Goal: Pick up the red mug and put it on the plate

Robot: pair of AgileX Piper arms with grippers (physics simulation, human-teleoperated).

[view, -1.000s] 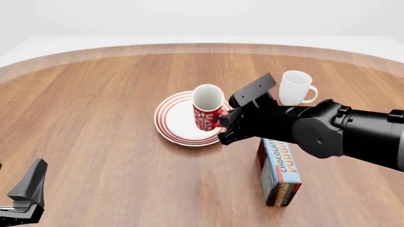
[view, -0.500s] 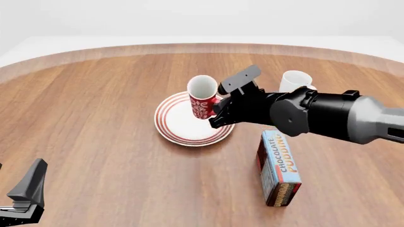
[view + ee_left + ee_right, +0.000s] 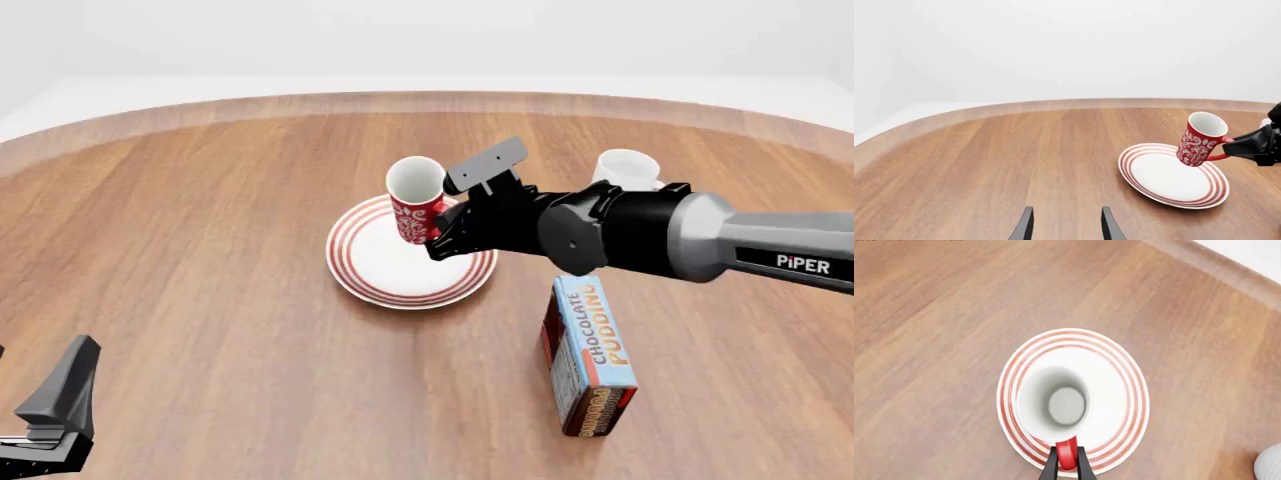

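The red mug (image 3: 416, 204), red with a white floral pattern and white inside, hangs tilted in the air above the plate (image 3: 370, 268), a white plate with red rings. My right gripper (image 3: 446, 232) is shut on the mug's red handle. The right wrist view looks down into the mug (image 3: 1054, 402) over the plate (image 3: 1124, 385), with the fingers clamped on the handle (image 3: 1067, 460). The left wrist view shows the mug (image 3: 1201, 140) off the plate (image 3: 1154, 175). My left gripper (image 3: 54, 430) is open and empty at the near left corner; its fingertips (image 3: 1026, 227) show.
A plain white mug (image 3: 625, 170) stands behind my right arm. A chocolate pudding box (image 3: 590, 352) lies on the table at the near right, close under the right forearm. The wooden table's edge (image 3: 400, 100) runs straight along the back.
My right gripper has moved left and farther back with the red mug, lifting it higher over the plate's far side. The left arm has not moved.
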